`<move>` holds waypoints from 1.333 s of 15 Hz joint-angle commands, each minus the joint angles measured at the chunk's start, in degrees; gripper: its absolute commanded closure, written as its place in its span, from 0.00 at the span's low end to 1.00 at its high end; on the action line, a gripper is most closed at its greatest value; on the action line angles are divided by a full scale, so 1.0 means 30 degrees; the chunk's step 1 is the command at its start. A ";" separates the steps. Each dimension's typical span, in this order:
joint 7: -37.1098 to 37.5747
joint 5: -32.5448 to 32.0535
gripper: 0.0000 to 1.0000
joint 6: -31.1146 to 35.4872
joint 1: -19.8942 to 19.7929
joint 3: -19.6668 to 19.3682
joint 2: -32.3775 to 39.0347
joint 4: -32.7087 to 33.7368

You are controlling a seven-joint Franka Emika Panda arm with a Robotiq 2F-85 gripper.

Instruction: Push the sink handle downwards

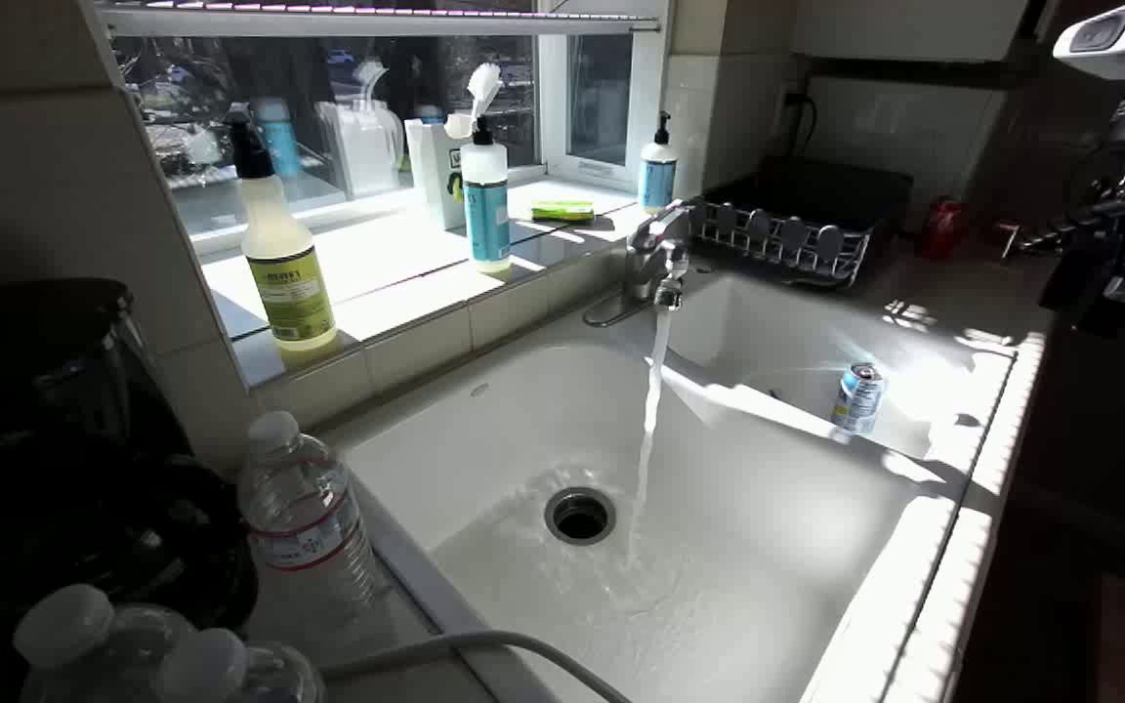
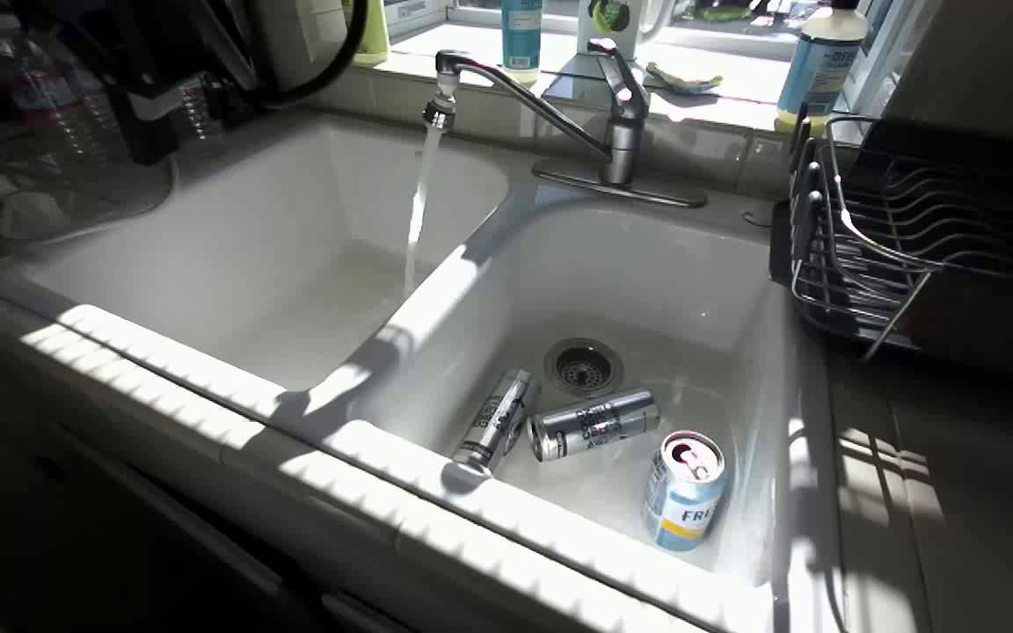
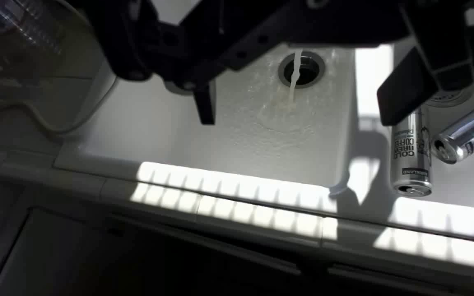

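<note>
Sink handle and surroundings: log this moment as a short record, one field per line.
sink handle: tilted upward, nothing touching it
sink: white, double
water: running from the spout into one basin
silver cans: two, on their sides in the other basin
blue can: upright in that same basin
claw: open, holding nothing, apart from the sink handle

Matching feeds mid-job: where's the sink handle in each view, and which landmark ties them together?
In an exterior view: the sink handle is right of centre, above the running water.
In an exterior view: the sink handle is near the top, up and right of the running water.
Wrist view: not visible.
Shared landmark: the running water.
</note>
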 commanded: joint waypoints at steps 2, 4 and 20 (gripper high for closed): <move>-0.0164 0.0152 0.00 -0.0062 -0.0269 0.0185 0.0060 0.0050; -0.0164 0.0152 0.00 -0.0062 -0.0269 0.0186 0.0060 0.0050; 0.2699 0.0060 0.00 0.7589 -0.3873 -0.1777 0.7772 0.6123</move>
